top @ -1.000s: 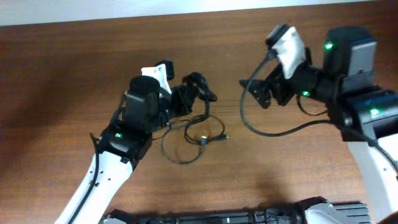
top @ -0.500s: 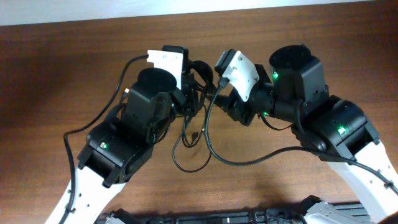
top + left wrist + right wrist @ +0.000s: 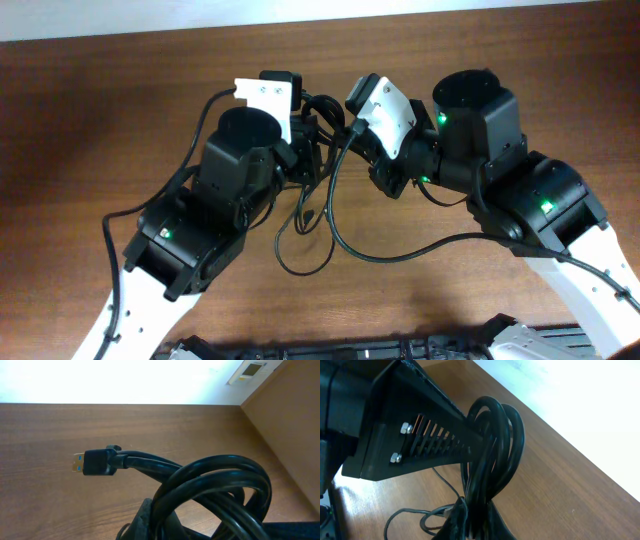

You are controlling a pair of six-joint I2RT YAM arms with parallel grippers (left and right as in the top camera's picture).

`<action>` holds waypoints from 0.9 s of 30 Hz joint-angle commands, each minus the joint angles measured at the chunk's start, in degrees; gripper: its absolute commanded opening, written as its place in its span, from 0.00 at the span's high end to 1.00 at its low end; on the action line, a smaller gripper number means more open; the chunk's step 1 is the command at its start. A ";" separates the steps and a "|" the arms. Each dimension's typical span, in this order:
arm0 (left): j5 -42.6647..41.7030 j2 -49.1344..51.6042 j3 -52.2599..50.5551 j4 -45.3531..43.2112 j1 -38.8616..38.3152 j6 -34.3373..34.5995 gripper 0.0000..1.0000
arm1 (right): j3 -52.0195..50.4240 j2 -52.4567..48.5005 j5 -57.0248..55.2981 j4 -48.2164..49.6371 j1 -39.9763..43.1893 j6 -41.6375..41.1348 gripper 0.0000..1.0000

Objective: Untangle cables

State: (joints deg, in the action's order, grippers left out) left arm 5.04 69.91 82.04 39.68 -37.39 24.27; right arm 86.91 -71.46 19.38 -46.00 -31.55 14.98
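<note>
The cables [image 3: 322,122] form a coil of thick black loops held up between my two grippers at mid-table. My left gripper [image 3: 306,160] is shut on the coil from the left; in the left wrist view the loops [image 3: 220,485] fill the lower right and a USB plug [image 3: 93,462] with a gold tip sticks out to the left. My right gripper [image 3: 356,142] is shut on the same coil [image 3: 495,445] from the right, its fingers [image 3: 467,517] pinching the strands at the bottom edge. Thinner cable loops [image 3: 303,245] hang down onto the wood.
The brown wooden table [image 3: 80,120] lies under both arms. A thick black wire of the right arm [image 3: 400,255] sags in a wide loop beside the thin cables. The left gripper's black body [image 3: 395,435] stands close in front of the right wrist camera. A wall edge [image 3: 280,425] runs at the right.
Both arms have come together over mid-table. The right gripper was open and apart from the coil; it has shut on it. The coil has risen, with thin loops trailing below.
</note>
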 commanded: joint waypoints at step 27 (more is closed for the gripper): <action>34.49 -3.08 1.75 1.60 5.97 33.14 1.00 | 0.85 7.30 -12.57 -14.12 -0.31 -14.05 0.96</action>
State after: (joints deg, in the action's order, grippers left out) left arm 9.87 68.34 82.08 40.69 -35.97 57.30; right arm 86.98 -67.33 12.53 -55.94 -32.84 2.76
